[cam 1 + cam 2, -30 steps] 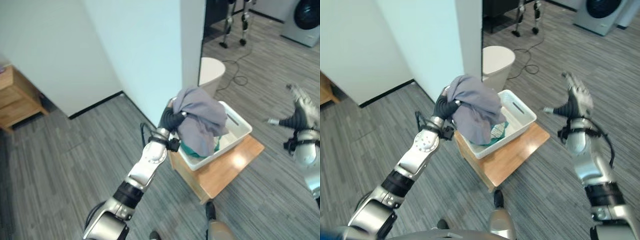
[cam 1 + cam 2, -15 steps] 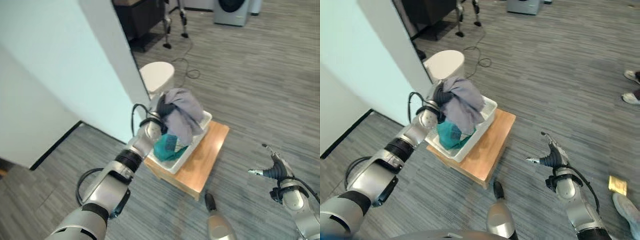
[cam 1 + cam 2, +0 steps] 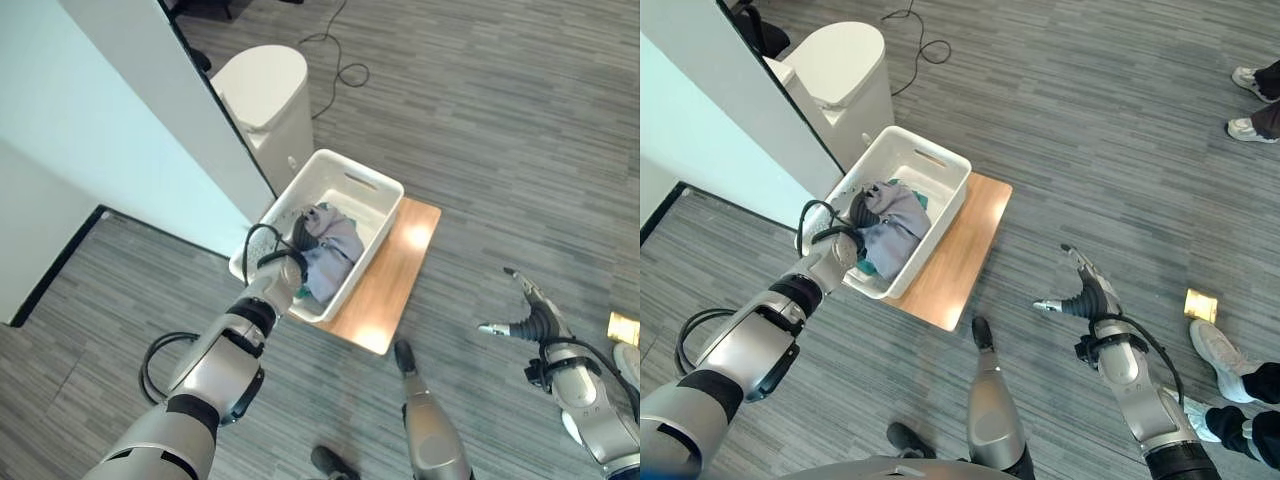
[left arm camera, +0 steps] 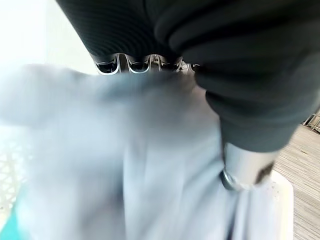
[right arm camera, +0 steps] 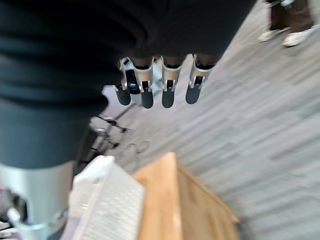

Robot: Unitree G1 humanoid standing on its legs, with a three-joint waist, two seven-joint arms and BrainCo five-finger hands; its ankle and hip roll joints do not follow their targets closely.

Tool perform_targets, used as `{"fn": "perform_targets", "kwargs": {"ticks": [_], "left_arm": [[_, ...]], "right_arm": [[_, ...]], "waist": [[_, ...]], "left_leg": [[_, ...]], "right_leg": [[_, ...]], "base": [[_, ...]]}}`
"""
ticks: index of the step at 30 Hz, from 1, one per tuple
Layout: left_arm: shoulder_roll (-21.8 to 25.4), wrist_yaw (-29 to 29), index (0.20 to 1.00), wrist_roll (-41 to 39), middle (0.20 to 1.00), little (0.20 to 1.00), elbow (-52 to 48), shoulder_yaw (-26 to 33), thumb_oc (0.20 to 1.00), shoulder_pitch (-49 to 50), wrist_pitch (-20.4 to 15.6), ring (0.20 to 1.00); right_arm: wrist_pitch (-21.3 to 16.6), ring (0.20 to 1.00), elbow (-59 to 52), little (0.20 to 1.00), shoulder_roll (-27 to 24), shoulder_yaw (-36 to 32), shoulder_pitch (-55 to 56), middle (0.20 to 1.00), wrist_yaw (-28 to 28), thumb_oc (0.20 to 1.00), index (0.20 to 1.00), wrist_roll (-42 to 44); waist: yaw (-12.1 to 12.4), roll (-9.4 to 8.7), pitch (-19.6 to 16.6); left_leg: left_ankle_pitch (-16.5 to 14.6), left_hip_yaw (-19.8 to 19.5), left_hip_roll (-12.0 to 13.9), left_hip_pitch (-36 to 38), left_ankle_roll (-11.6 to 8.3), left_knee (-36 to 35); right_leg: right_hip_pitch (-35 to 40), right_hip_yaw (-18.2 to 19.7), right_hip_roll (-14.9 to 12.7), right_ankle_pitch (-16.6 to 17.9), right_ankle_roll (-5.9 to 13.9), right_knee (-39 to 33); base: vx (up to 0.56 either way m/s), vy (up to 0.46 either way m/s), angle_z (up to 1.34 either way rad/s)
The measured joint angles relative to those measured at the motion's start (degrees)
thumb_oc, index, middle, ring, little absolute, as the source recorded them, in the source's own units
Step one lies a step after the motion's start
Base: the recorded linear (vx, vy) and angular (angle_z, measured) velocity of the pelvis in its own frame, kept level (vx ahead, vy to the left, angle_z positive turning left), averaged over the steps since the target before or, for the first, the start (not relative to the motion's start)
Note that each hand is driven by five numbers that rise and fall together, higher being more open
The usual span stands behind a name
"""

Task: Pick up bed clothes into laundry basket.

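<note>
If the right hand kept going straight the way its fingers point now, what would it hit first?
Probably the wooden stand under the white laundry basket. The right hand is open over bare floor, its fingers aimed roughly that way in the wrist view; depth is unclear, so it might pass above.

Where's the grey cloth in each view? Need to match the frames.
Left eye view: grey cloth in the white basket, at the left hand, centre-left.
Right eye view: same, upper left.
Left wrist view: right against the hand, past the fingers.
Right wrist view: not visible.
Shared landmark: wooden stand under the basket.
</note>
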Motion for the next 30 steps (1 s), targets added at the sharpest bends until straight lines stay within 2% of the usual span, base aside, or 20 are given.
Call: {"fn": "perform_targets", "kwargs": {"ticks": [2, 4, 7, 9, 10, 11, 12, 13, 16, 17, 20, 21, 23, 24, 25, 26, 27, 28, 29, 30], "left_arm": [[-1.71, 1.08, 1.000, -1.36, 1.000, 1.000, -3.44, 3.26, 1.000, 0.36, -0.02, 1.000], [-4.76, 1.54, 1.000, -9.50, 1.000, 1.000, -12.94, 8.41, 1.000, 2.48, -0.83, 1.000], [-6.64, 1.46, 1.000, -21.72, 1.000, 1.000, -27.41, 10.93, 1.000, 5.80, -5.19, 1.000], [-6.72, 1.40, 1.000, -31.67, 1.000, 1.000, -41.57, 14.36, 1.000, 12.23, -9.78, 1.000], [-6.49, -0.56, 1.000, -39.68, 1.000, 1.000, -53.67, 17.02, 1.000, 21.74, -11.69, 1.000], [-6.43, -1.86, 1.000, -42.29, 1.000, 1.000, -62.47, 18.56, 1.000, 29.36, -12.03, 1.000], [-6.11, -2.98, 1.000, -44.09, 1.000, 1.000, -68.15, 19.45, 1.000, 35.93, -13.27, 1.000], [-4.82, -6.73, 1.000, -48.24, 1.000, 1.000, -71.19, 22.33, 1.000, 45.67, -15.22, 1.000], [-5.27, -10.08, 1.000, -57.53, 1.000, 1.000, -65.39, 33.24, 1.000, 56.99, -15.83, 1.000], [-5.68, -10.55, 1.000, -59.66, 1.000, 1.000, -63.69, 35.50, 1.000, 58.89, -15.69, 1.000], [-6.19, -11.55, 1.000, -63.86, 1.000, 1.000, -62.45, 38.58, 1.000, 62.72, -15.69, 1.000], [-7.88, -12.07, 1.000, -65.94, 1.000, 1.000, -62.14, 40.13, 1.000, 63.86, -15.90, 1.000], [-10.28, -12.45, 1.000, -68.57, 1.000, 1.000, -60.10, 40.66, 1.000, 62.19, -16.95, 1.000], [-10.51, -12.86, 1.000, -69.26, 1.000, 1.000, -58.62, 40.25, 1.000, 61.06, -17.08, 1.000], [-10.82, -12.90, 1.000, -70.50, 1.000, 1.000, -56.60, 39.84, 1.000, 59.43, -17.02, 1.000], [-11.08, -12.90, 1.000, -70.84, 1.000, 1.000, -55.26, 39.57, 1.000, 58.46, -16.89, 1.000], [-11.07, -12.95, 1.000, -70.94, 1.000, 1.000, -54.87, 38.95, 1.000, 58.09, -16.82, 1.000], [-10.83, -13.36, 1.000, -70.96, 1.000, 1.000, -55.04, 38.37, 1.000, 57.80, -16.79, 1.000], [-10.51, -13.57, 1.000, -71.40, 1.000, 1.000, -54.76, 37.82, 1.000, 57.57, -16.51, 1.000], [-10.31, -13.75, 1.000, -71.83, 1.000, 1.000, -54.81, 37.65, 1.000, 58.21, -16.24, 1.000]], "right_arm": [[-0.11, 1.000, -1.41, 1.000, -0.01, -1.17, 0.06, 1.000, -0.61, 1.000, 1.000, 0.48], [-0.16, 1.000, -1.76, 1.000, -0.02, -3.37, 0.32, 1.000, -0.92, 1.000, 1.000, 0.61], [0.13, 1.000, -3.52, 1.000, -0.05, -6.79, -0.80, 1.000, -2.52, 1.000, 1.000, 2.06], [-0.24, 1.000, -7.06, 1.000, -0.21, -8.99, -1.93, 1.000, -4.48, 1.000, 1.000, 2.33], [0.76, 1.000, -11.25, 1.000, -0.23, -10.06, -2.76, 1.000, -4.86, 1.000, 1.000, 2.19], [0.57, 1.000, -13.88, 1.000, -0.22, -11.34, -2.48, 1.000, -4.82, 1.000, 1.000, 2.03], [0.37, 1.000, -15.48, 1.000, -0.34, -12.94, -2.20, 1.000, -5.04, 1.000, 1.000, 1.72], [0.51, 1.000, -15.90, 1.000, -0.75, -15.10, -2.42, 1.000, -5.55, 1.000, 1.000, 1.44], [0.57, 1.000, -15.79, 1.000, -0.75, -14.73, -3.73, 1.000, -5.09, 1.000, 1.000, -0.70], [0.57, 1.000, -15.61, 1.000, -0.71, -14.02, -4.61, 1.000, -4.47, 1.000, 1.000, -0.77], [0.84, 1.000, -14.90, 1.000, 0.22, -11.92, -6.03, 1.000, -3.73, 1.000, 1.000, -0.85], [1.13, 1.000, -14.76, 1.000, 0.58, -10.16, -7.25, 1.000, -3.18, 1.000, 1.000, -0.89], [1.98, 1.000, -14.43, 1.000, 0.91, -7.95, -9.14, 1.000, -2.99, 1.000, 1.000, -1.04], [2.10, 1.000, -14.48, 1.000, 0.81, -7.38, -10.13, 1.000, -3.06, 1.000, 1.000, -1.59], [2.48, 1.000, -14.47, 1.000, 0.72, -6.36, -11.86, 1.000, -3.04, 1.000, 1.000, -2.44], [2.88, 1.000, -14.47, 1.000, 0.92, -5.46, -13.30, 1.000, -3.04, 1.000, 1.000, -2.82], [3.07, 1.000, -14.48, 1.000, 1.10, -4.99, -14.25, 1.000, -2.99, 1.000, 1.000, -2.94], [3.10, 1.000, -14.59, 1.000, 1.52, -5.40, -14.83, 1.000, -2.91, 1.000, 1.000, -3.01], [3.98, 1.000, -14.63, 1.000, 3.74, -6.53, -15.07, 1.000, -2.26, 1.000, 1.000, -3.05], [4.14, 1.000, -15.33, 1.000, 4.35, -7.02, -14.59, 1.000, -2.22, 1.000, 1.000, -3.05]], "waist": [[0.59, 0.14, 0.10], [1.24, 0.20, 0.23], [2.32, 0.61, 0.39], [2.92, 1.55, -0.03], [5.26, 3.30, -0.51], [5.81, 4.16, -0.67], [6.60, 4.79, -0.92], [9.46, 5.84, -1.55], [14.12, 6.59, -2.49], [14.48, 6.46, -2.50], [16.42, 6.08, -3.33], [18.64, 6.12, -3.50], [19.83, 4.88, -3.65], [19.95, 3.85, -3.22], [20.30, 2.53, -2.36], [20.30, 1.47, -1.69], [20.22, 0.04, -0.95], [19.81, -1.26, -0.35], [19.87, -3.33, 0.88], [18.63, -3.37, 0.87]], "left_leg": [[0.00, -0.46, 0.35, 0.24, -0.01, 0.00], [0.00, -1.86, 0.53, 1.03, -0.01, 0.00], [-0.15, -3.48, 0.81, 2.55, 0.15, -0.32], [-0.72, -4.76, 1.13, 3.03, 0.40, -0.33], [-0.79, -6.08, 2.00, 2.92, 0.33, -0.34], [-0.76, -6.60, 2.43, 3.20, 0.34, -0.33], [-0.60, -7.10, 2.74, 3.36, 0.53, -0.32], [-0.22, -8.26, 3.45, 4.21, 0.55, -0.29], [-0.42, -10.08, 4.49, 4.46, 0.85, -0.31], [-0.38, -10.23, 4.43, 4.61, 0.83, -0.21], [0.06, -11.20, 4.08, 4.86, 0.56, 0.01], [0.57, -11.66, 4.01, 4.54, 0.11, 0.69], [0.76, -15.05, 4.20, 1.39, 0.30, 5.15], [1.43, -15.67, 4.07, -0.77, 1.21, 7.51], [3.48, -15.70, 3.55, -2.90, 3.54, 9.07], [6.63, -15.80, 2.88, -4.08, 4.74, 8.69], [11.29, -15.80, 2.10, -4.11, 4.49, 5.30], [12.74, -15.27, 1.70, -4.62, 4.09, 5.28], [1.99, -9.22, 5.30, -7.30, 3.61, 26.03], [-0.68, -7.82, 7.98, -6.16, 1.87, 34.63]], "right_leg": [[0.66, -0.47, -0.20, -0.11, 0.07, 0.00], [2.41, -1.68, -0.50, -0.63, 0.49, 0.00], [5.44, -3.23, -0.96, -2.05, 1.02, -0.01], [6.39, -3.85, -0.78, -2.32, 0.96, -0.03], [7.21, -5.13, -0.69, -2.63, 0.77, 0.01], [7.84, -5.62, -0.28, -3.01, 0.24, 0.00], [8.37, -6.12, 0.28, -3.23, 0.01, 0.01], [9.79, -6.90, 1.13, -3.77, -0.34, 0.01], [11.23, -8.49, 1.47, -4.47, -0.32, 0.00], [11.31, -8.48, 1.43, -4.46, -0.32, 0.00], [11.87, -8.80, 1.22, -4.49, -0.26, -0.01], [12.62, -9.03, 1.08, -4.55, -0.17, 0.03], [12.88, -9.56, 0.45, -4.68, -0.04, 0.08], [12.75, -10.31, -0.24, -4.79, -0.13, 0.10], [12.58, -11.08, -1.07, -5.14, -0.66, 0.29], [12.49, -12.03, -1.72, -5.56, -1.30, 0.85], [12.36, -13.37, -2.71, -6.08, -2.53, 1.40], [12.47, -15.73, -3.94, -5.87, -4.02, 0.98], [14.06, -18.94, -5.07, -4.39, -6.37, -0.34], [15.85, -21.17, -4.96, -4.73, -5.93, -0.29]], "base": [[0.02, -0.090, 0.15], [0.04, -0.095, 0.31], [0.03, -0.107, 0.26], [0.04, -0.145, 0.25], [0.08, -0.200, 0.39], [0.05, -0.163, 0.30], [0.04, -0.117, 0.30], [0.04, -0.120, 0.25], [0.00, -0.098, 0.30], [-0.03, -0.068, 0.29], [-0.12, -0.066, 0.13], [-0.35, -0.141, 0.01], [-0.39, -0.161, 0.38], [-0.34, -0.177, 0.79], [-0.27, -0.175, 0.92], [-0.23, -0.161, 1.07], [-0.18, -0.115, 1.19], [-0.15, -0.051, 1.17], [-0.20, 0.006, 1.11], [-0.21, 0.079, 1.01]]}}
